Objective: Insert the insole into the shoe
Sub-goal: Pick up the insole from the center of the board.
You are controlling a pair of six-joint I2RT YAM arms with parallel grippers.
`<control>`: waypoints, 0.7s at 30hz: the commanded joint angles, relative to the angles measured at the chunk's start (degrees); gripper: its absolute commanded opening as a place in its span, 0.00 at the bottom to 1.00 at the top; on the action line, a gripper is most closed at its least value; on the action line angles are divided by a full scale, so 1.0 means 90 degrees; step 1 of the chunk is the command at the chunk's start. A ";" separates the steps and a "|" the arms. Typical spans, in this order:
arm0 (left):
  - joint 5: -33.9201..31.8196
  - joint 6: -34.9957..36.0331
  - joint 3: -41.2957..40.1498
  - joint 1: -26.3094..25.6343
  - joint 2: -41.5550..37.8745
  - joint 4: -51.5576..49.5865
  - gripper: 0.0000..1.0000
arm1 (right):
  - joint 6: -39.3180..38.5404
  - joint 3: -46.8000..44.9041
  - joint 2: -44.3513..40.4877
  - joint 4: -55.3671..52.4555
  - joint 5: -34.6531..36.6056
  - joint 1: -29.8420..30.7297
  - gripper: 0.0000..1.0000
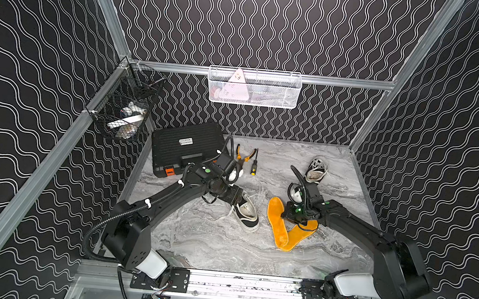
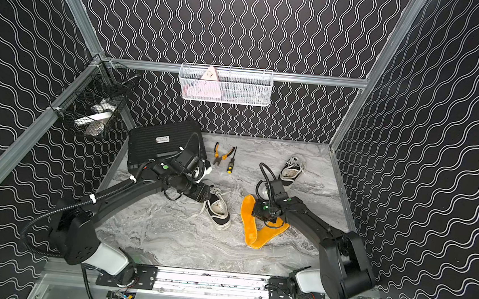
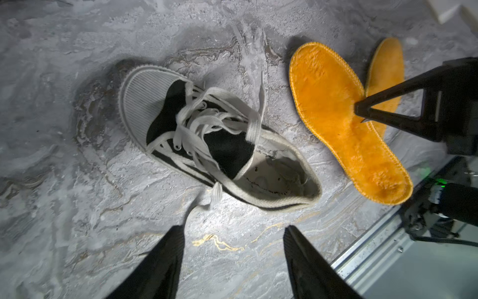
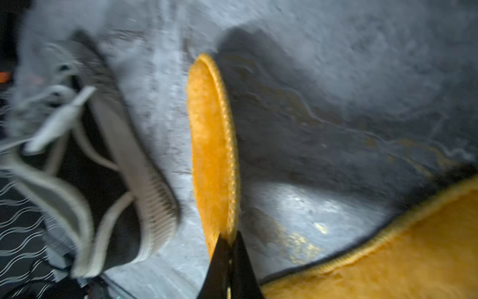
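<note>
1. Pinching insole [image 4: 212,145] at mid-length of its right long edge, with right gripper [image 4: 227,239] pressed together on it. Sitting just right of shoe [image 1: 245,216], middle of table [image 1: 209,242], not touching it. Can't tell whether lifted clear.
2. Thin bite on soft fleece. Likely to pivot or droop either side of the pinch once raised. Could slip out mid-carry.
3. Resting with near end over second insole [image 1: 303,234]. Could drag that one along, fleece on fleece, or shove it toward the near edge.
4. Holding nothing in left gripper [image 3: 232,229]: part open, hanging over shoe. No brace on shoe. Expect it to skate away on the first push unless pinned.
5. Watch laces [image 3: 196,121]: loose over tongue, trailing onto table. Could catch the front of the insole, or get stuffed into the opening.
6. Toe far and heel opening near on shoe; wide end far on insole too. Needs a steep tilt to enter. Unsupported front likely to curl against tongue instead of sliding under.
7. Working both arms over the same small patch. Could clash at the wrists if left drops to brace while right swings in.
</note>
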 commanded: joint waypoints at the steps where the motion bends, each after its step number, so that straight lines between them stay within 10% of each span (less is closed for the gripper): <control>1: 0.1390 0.0820 0.0515 0.0158 0.0177 0.0011 0.73 | -0.0353 0.0230 -0.0259 0.0354 -0.0830 0.0019 0.04; 11: 0.2351 0.1775 0.1159 0.0213 0.0796 -0.0797 0.76 | -0.1350 0.0966 -0.0786 -0.0181 -0.2561 0.0254 0.05; 21: 0.2604 0.2121 0.1137 0.0392 0.0945 -0.0952 0.76 | -0.2074 0.1331 -0.0258 -0.0466 -0.2660 0.0952 0.05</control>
